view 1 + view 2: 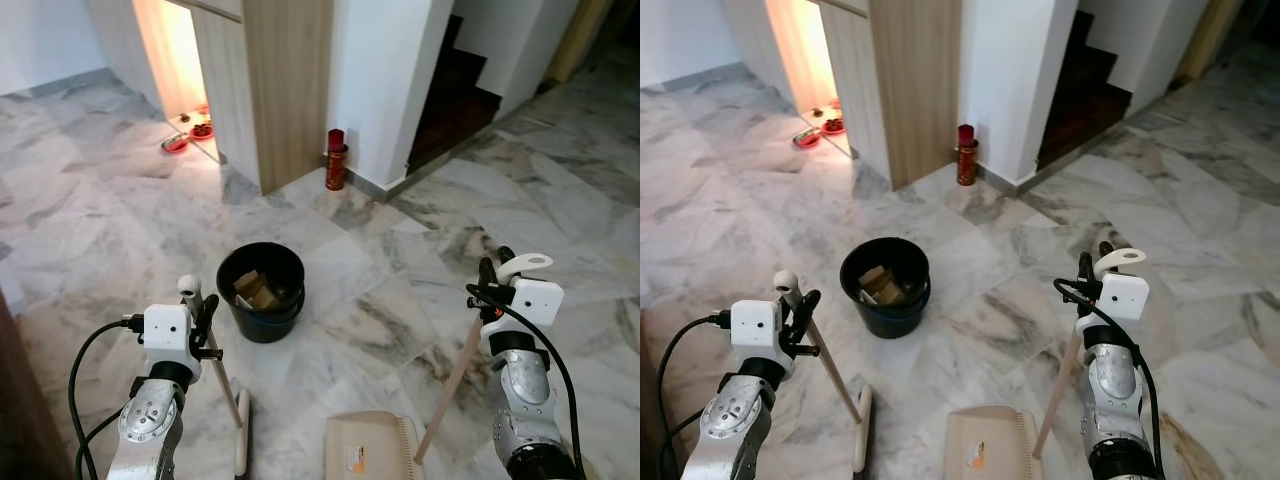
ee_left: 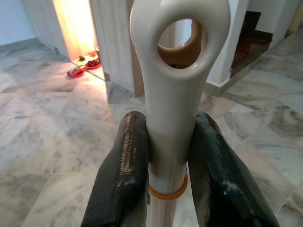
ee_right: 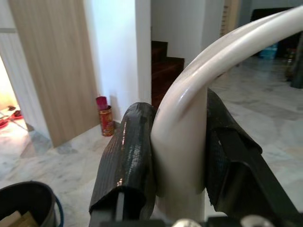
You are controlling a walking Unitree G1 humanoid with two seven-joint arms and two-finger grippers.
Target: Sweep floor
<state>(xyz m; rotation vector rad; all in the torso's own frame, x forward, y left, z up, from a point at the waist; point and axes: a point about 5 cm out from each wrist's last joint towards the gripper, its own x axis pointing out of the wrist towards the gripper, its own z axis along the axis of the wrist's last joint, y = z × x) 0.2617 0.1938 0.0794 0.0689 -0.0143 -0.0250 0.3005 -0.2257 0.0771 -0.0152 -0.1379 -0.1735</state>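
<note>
My left gripper point(image 1: 201, 318) is shut on the white looped top of a broom handle point(image 2: 177, 71). Its wooden shaft point(image 1: 226, 388) slants down to the broom head point(image 1: 241, 442) on the marble floor. My right gripper point(image 1: 496, 274) is shut on the curved white top of the dustpan handle point(image 3: 184, 118). That wooden pole point(image 1: 450, 385) runs down to the beige dustpan point(image 1: 372, 448) lying flat by my feet. A black bucket point(image 1: 262, 300) holding some brown scraps stands on the floor ahead, between the two arms.
A wooden cabinet panel point(image 1: 285, 80) and a white wall point(image 1: 380, 70) stand ahead, with a red can point(image 1: 336, 160) at their foot. Dark stairs point(image 1: 455, 90) rise at the right. Red bowls point(image 1: 176, 143) lie in the lit recess at the left. Marble floor point(image 1: 90, 230) spreads all around.
</note>
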